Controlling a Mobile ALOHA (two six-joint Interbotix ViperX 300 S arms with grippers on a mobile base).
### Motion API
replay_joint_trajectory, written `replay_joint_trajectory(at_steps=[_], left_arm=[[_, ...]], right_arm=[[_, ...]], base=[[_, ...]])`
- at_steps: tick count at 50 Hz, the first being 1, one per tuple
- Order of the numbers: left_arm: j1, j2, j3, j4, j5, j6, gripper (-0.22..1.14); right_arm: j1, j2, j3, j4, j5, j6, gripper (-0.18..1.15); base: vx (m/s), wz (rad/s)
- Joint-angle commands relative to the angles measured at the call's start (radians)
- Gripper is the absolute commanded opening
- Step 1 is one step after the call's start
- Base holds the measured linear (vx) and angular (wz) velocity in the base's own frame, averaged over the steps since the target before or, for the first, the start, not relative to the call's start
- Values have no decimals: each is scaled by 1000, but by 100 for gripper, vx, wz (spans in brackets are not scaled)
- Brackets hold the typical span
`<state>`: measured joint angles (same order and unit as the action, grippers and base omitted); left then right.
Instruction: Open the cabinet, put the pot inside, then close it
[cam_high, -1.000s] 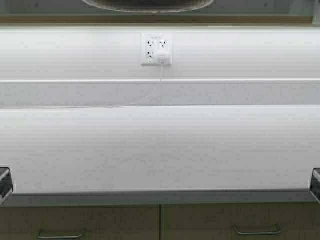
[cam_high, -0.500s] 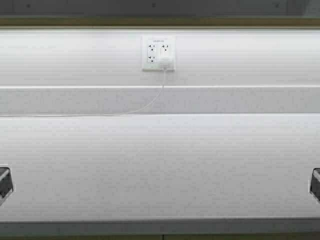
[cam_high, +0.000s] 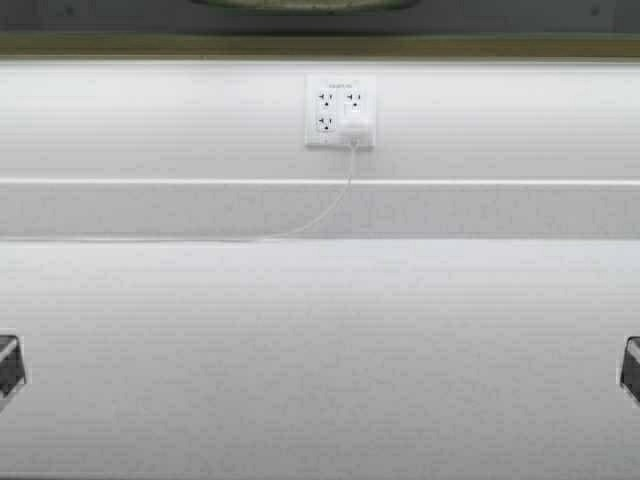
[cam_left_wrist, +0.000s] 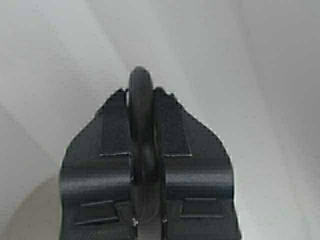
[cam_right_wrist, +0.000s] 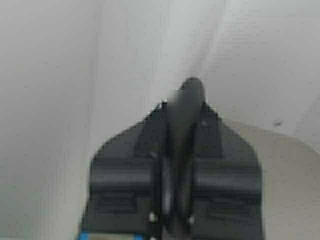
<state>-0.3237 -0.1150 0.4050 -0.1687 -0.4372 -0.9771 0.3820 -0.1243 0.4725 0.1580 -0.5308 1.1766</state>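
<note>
Pot handles are all that shows of the pot — its body is out of every view, so its facing and long axis cannot be told. In the left wrist view a black loop handle (cam_left_wrist: 141, 130) stands edge-on, clamped between the closed fingers of the left gripper (cam_left_wrist: 141, 100). In the right wrist view the right gripper (cam_right_wrist: 183, 112) pinches a second black handle (cam_right_wrist: 183, 125) the same way. In the high view a white counter (cam_high: 320, 350) fills the frame, with a wall outlet (cam_high: 340, 112) at 12 o'clock and a white cord (cam_high: 325, 208) trailing toward 9 o'clock.
</note>
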Motion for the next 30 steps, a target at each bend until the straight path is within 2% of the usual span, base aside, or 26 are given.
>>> replay_joint_trajectory(at_steps=[1, 9, 30], left_arm=[[-71, 48, -114, 12, -17, 0, 3], [-71, 101, -161, 12, -15, -25, 3], [-71, 175, -183, 12, -12, -34, 3]], right_arm=[[37, 5, -114, -23, -21, 35, 8], [12, 14, -126, -25, -21, 37, 8], [-5, 98, -121, -26, -25, 44, 8]], base=[[6, 8], [4, 6], [2, 3]])
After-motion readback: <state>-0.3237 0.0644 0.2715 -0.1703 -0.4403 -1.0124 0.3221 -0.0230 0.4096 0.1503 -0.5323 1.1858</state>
